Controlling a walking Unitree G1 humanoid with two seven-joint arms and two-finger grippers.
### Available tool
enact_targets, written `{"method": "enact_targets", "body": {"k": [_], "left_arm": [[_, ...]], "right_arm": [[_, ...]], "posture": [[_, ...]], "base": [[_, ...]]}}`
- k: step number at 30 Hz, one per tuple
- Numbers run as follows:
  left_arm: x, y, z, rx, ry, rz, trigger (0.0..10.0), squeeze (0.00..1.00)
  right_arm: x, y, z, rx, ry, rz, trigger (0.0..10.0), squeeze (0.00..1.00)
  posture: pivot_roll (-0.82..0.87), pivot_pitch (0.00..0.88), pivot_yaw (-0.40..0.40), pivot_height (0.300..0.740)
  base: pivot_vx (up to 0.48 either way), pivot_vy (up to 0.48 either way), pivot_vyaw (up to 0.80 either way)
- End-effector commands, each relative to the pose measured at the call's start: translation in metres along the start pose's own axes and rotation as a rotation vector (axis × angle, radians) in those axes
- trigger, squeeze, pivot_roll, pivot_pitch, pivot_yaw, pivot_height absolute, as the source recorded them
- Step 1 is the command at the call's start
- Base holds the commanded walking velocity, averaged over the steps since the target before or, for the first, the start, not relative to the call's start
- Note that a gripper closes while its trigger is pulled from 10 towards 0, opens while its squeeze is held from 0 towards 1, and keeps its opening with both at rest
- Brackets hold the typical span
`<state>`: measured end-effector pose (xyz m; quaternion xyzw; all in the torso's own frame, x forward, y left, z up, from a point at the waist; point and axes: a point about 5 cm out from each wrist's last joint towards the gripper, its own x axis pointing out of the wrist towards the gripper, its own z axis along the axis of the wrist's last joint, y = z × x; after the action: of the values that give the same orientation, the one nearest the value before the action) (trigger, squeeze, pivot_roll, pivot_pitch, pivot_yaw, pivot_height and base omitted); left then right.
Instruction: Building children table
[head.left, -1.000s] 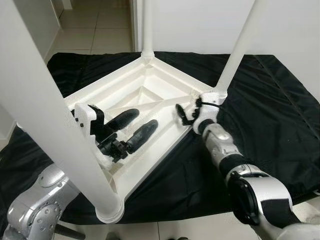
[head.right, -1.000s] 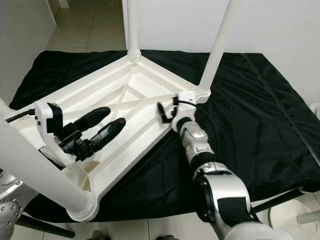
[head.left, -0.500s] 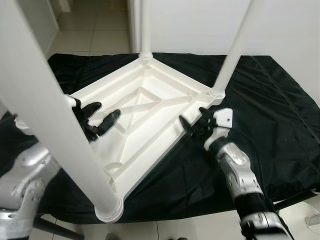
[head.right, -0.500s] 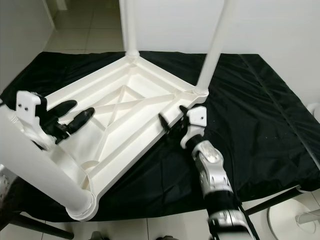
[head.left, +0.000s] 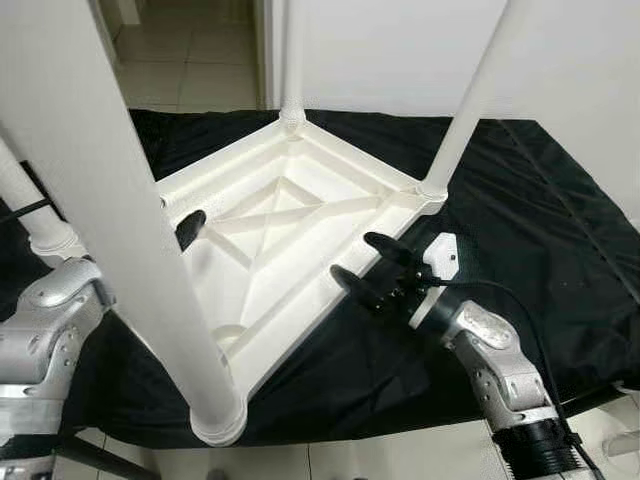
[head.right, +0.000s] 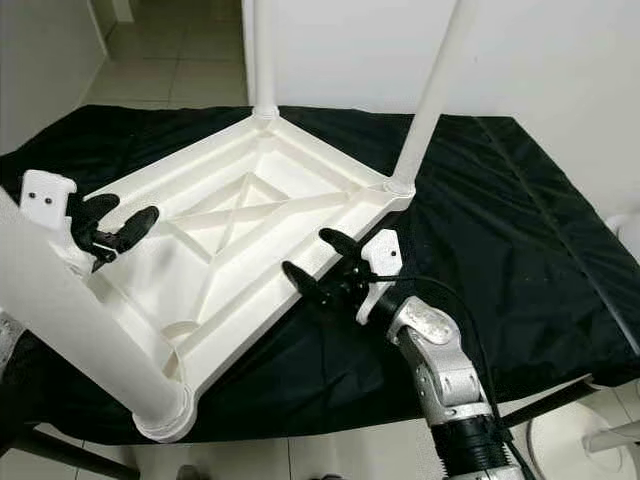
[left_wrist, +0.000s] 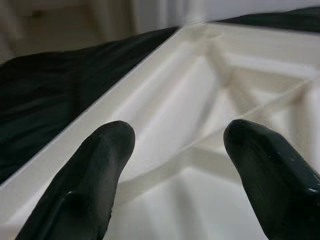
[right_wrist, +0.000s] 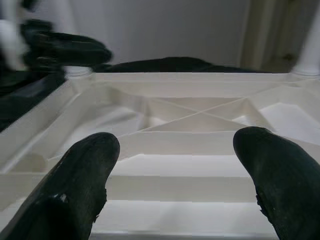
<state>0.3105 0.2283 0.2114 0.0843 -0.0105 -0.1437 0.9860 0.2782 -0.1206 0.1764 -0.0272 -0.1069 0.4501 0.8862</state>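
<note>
- on a black cloth (head.left: 520, 230) lies the white children's table (head.left: 290, 240), upside down, its ribbed underside facing up and its legs (head.left: 470, 100) standing upward from the corners.
- the right gripper (head.right: 315, 262) hovers just beside the table's near right edge, fingers spread wide and holding nothing; the rim sits just ahead of its fingertips, not touched as far as can be seen.
- the right wrist view looks between the two black fingers (right_wrist: 80, 180) across the rim to the crossed ribs beyond.
- the left gripper (head.right: 118, 222) is at the table's left edge, fingers apart and empty, pointing in over the rim toward the ribs.
- a near leg (head.left: 110, 230) rises in front of the left arm (head.left: 45, 330), hiding part of it.
</note>
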Motion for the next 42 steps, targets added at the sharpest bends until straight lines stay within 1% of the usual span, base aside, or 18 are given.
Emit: {"method": "enact_targets", "body": {"k": [1,3,6,7,11,13,15,17,19,20,25,29,31,33,35,38,41,42], "left_arm": [[0.004,0.005,-0.009,0.071,0.053,0.062,10.0,0.00],[0.005,0.004,-0.010,0.090,0.059,0.061,10.0,0.00],[0.006,0.003,-0.010,0.124,0.058,0.059,10.0,0.00],[0.006,0.003,-0.010,0.124,0.058,0.059,10.0,0.00],[0.009,0.005,-0.011,0.133,0.060,0.069,10.0,0.00],[0.009,0.005,-0.011,0.133,0.060,0.069,10.0,0.00],[0.010,0.009,-0.012,0.148,0.064,0.086,10.0,0.00],[0.010,0.009,-0.012,0.148,0.064,0.086,10.0,0.00],[0.011,0.012,-0.014,0.156,0.073,0.097,10.0,0.00],[0.011,0.012,-0.014,0.156,0.073,0.097,10.0,0.00],[0.014,0.015,-0.013,0.176,0.077,0.102,10.0,0.00],[0.015,0.017,-0.013,0.184,0.073,0.103,10.0,0.00],[0.015,0.017,-0.013,0.184,0.073,0.103,10.0,0.00],[0.015,0.018,-0.013,0.191,0.072,0.106,10.0,0.00],[0.016,0.019,-0.012,0.197,0.070,0.107,10.0,0.00],[0.016,0.019,-0.012,0.197,0.070,0.107,10.0,0.00],[0.016,0.021,-0.012,0.207,0.068,0.109,10.0,0.00],[0.016,0.021,-0.012,0.207,0.068,0.109,10.0,0.00]], "right_arm": [[0.000,0.015,0.003,0.026,0.028,0.118,10.0,0.00],[0.000,0.020,0.004,0.033,0.034,0.158,10.0,0.00],[0.000,0.033,0.007,0.060,0.052,0.300,10.0,0.00],[0.000,0.033,0.007,0.060,0.052,0.300,10.0,0.00],[-0.003,0.045,0.008,0.073,0.091,0.431,10.0,0.00],[-0.003,0.045,0.008,0.073,0.091,0.431,10.0,0.00],[-0.006,0.052,0.010,0.085,0.116,0.535,10.0,0.00],[-0.006,0.052,0.010,0.085,0.116,0.535,10.0,0.00],[-0.008,0.059,0.012,0.102,0.138,0.631,10.0,0.00],[-0.008,0.059,0.012,0.102,0.138,0.631,10.0,0.00],[-0.007,0.067,0.016,0.115,0.166,0.782,10.0,0.00],[-0.005,0.072,0.016,0.118,0.179,0.862,10.0,0.00],[-0.005,0.072,0.016,0.118,0.179,0.862,10.0,0.00],[-0.002,0.072,0.016,0.112,0.181,0.878,10.0,0.00],[0.009,0.073,0.012,0.099,0.178,0.883,10.0,0.00],[0.009,0.073,0.012,0.099,0.178,0.883,10.0,0.00],[0.037,0.078,0.008,0.086,0.156,0.882,10.0,0.00],[0.037,0.078,0.008,0.086,0.156,0.882,10.0,0.00]], "posture": [[0.07,0.045,-0.070,0.740],[0.07,0.045,-0.070,0.740],[0.08,0.036,-0.073,0.740],[0.08,0.036,-0.073,0.740],[0.08,0.032,-0.075,0.740],[0.08,0.032,-0.075,0.740],[0.09,0.030,-0.076,0.740],[0.09,0.030,-0.076,0.740],[0.09,0.029,-0.073,0.740],[0.09,0.029,-0.073,0.740],[0.10,0.030,-0.068,0.740],[0.10,0.034,-0.067,0.740],[0.10,0.034,-0.067,0.740],[0.11,0.036,-0.067,0.740],[0.12,0.042,-0.067,0.740],[0.12,0.042,-0.067,0.740],[0.13,0.057,-0.063,0.740],[0.13,0.057,-0.063,0.740]], "base": [[0.000,0.000,0.00],[0.000,0.000,0.00],[0.000,0.000,0.00],[0.000,0.000,0.00],[0.000,0.000,0.00],[0.000,0.000,0.00],[0.000,0.000,0.00],[0.000,0.000,0.00],[0.000,0.000,0.00],[0.000,0.000,0.00],[0.000,0.000,0.00],[0.000,0.000,0.00],[0.000,0.000,0.00],[0.000,0.000,0.00],[0.000,0.000,0.00],[0.000,0.000,0.00],[0.000,0.000,0.00],[0.000,0.000,0.00]]}}
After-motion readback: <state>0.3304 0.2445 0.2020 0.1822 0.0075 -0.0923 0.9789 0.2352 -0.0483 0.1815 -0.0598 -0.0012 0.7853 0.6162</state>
